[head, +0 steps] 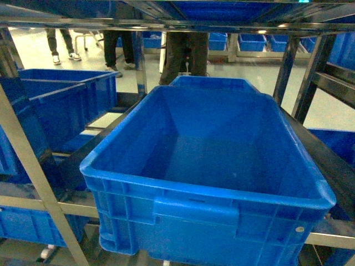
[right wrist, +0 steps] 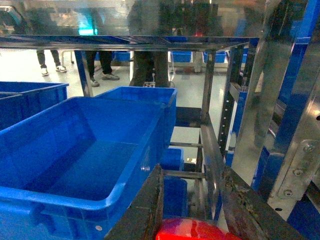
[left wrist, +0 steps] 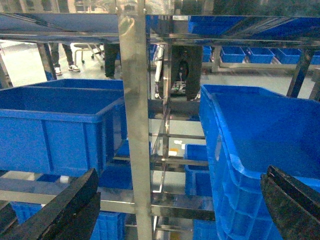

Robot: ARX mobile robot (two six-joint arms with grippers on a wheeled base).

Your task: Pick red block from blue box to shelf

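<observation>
The red block point(right wrist: 192, 230) shows at the bottom edge of the right wrist view, glossy and partly cut off. My right gripper point(right wrist: 193, 171) is shut on it, one dark finger on each side. It hangs in front of the shelf point(right wrist: 210, 145), right of a dark blue crate. My left gripper point(left wrist: 181, 172) is open, its fingers wide apart with nothing between them, facing a grey steel upright of the shelf point(left wrist: 132, 100). The blue box is out of view. Neither gripper appears in the head view, where the shelf point(head: 33, 166) fills the frame.
A large dark blue ribbed crate point(head: 211, 166) sits on the shelf tier right in front, with nothing inside. More dark blue crates point(head: 61, 105) stand to the left and on lower tiers. People's legs point(head: 183, 52) show behind the rack.
</observation>
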